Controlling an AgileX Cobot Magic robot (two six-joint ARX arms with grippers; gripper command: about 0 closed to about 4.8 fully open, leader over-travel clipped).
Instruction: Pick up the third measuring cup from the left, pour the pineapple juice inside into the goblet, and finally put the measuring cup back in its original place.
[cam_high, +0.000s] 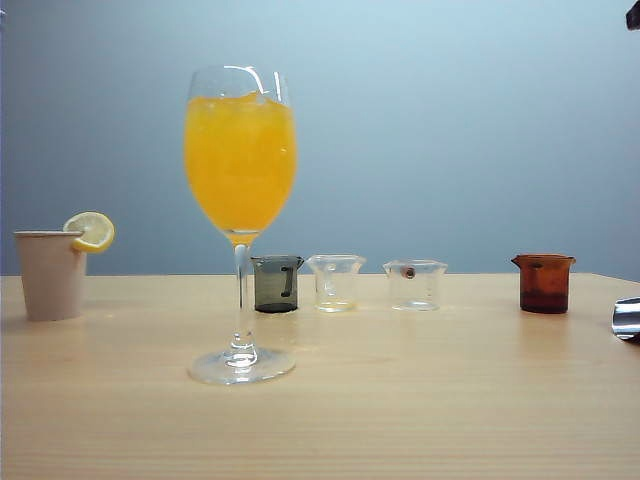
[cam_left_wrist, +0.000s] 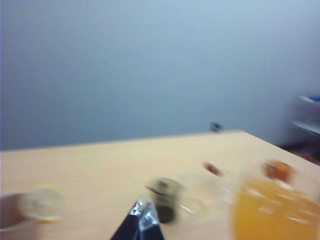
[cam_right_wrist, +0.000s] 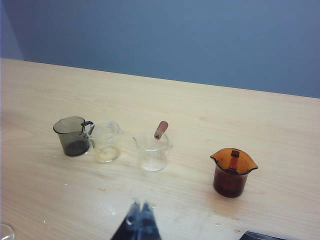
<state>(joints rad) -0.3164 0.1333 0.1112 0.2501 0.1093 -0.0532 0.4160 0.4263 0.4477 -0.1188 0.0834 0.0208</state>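
The third measuring cup (cam_high: 414, 285) is a small clear cup with a reddish-brown handle stub; it stands upright on the wooden table, third in the row. In the right wrist view this cup (cam_right_wrist: 152, 151) looks clear inside, and no pineapple juice shows in it. The goblet (cam_high: 240, 220) stands in front of the row at the left, its bowl full of deep orange icy drink. My right gripper (cam_right_wrist: 140, 206) is shut and empty, hovering nearer than the row. My left gripper (cam_left_wrist: 142, 212) is blurred, its fingers together, with the goblet bowl (cam_left_wrist: 270, 210) close beside it. The tip of my right gripper shows at the top right edge of the exterior view.
The row also holds a dark grey cup (cam_high: 276, 283), a clear cup (cam_high: 335, 282) with a pale yellow film at its bottom, and an amber cup (cam_high: 544, 283). A beige paper cup with a lemon slice (cam_high: 50, 273) stands far left. A shiny metal object (cam_high: 627, 318) lies at the right edge.
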